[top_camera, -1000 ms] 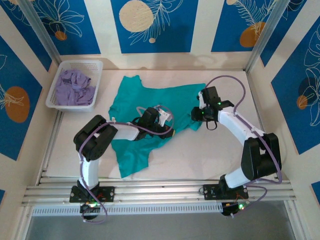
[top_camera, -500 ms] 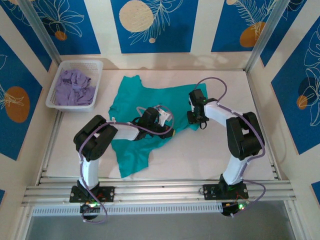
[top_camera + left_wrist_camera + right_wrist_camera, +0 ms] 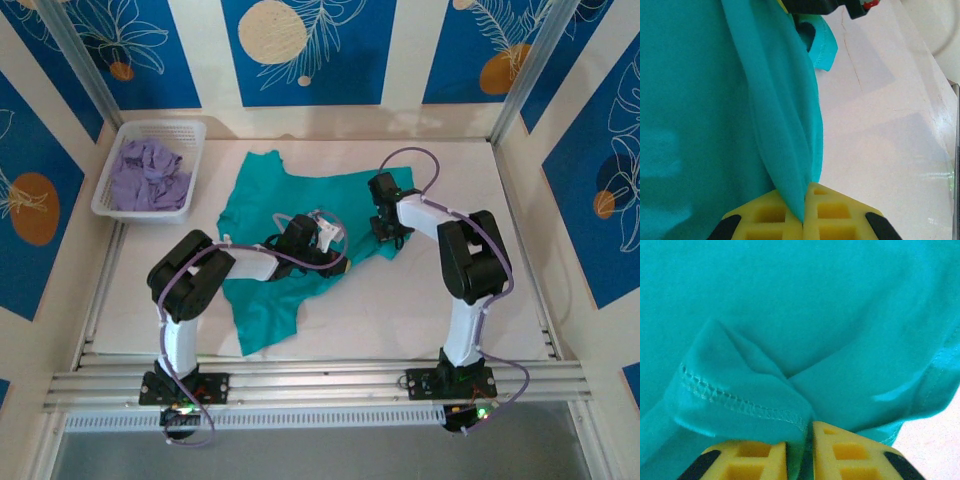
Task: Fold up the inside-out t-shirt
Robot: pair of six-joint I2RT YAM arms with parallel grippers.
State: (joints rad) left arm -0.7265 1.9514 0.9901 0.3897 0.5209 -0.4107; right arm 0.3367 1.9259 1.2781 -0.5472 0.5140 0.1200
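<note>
The inside-out t-shirt [image 3: 285, 195] is teal and lies crumpled across the middle of the table, one part trailing toward the near edge. My left gripper [image 3: 338, 265] sits at the shirt's near right edge. In the left wrist view it [image 3: 804, 200] is shut on a raised fold of the t-shirt [image 3: 690, 100]. My right gripper [image 3: 385, 232] rests on the shirt's right sleeve area. In the right wrist view a stitched hem of the t-shirt [image 3: 800, 300] runs into the narrow gap of that gripper [image 3: 800, 435], between the closing yellow pads [image 3: 850, 450].
A white basket [image 3: 160, 125] at the back left holds a pale lavender garment [image 3: 148, 175]. Bare table [image 3: 420, 300] lies right of and in front of the shirt. Patterned walls close the back and both sides.
The right arm swung left and inward, bringing its gripper onto the shirt's right edge, where the jaws are closing on the hem. The left arm kept its hold and did not move.
</note>
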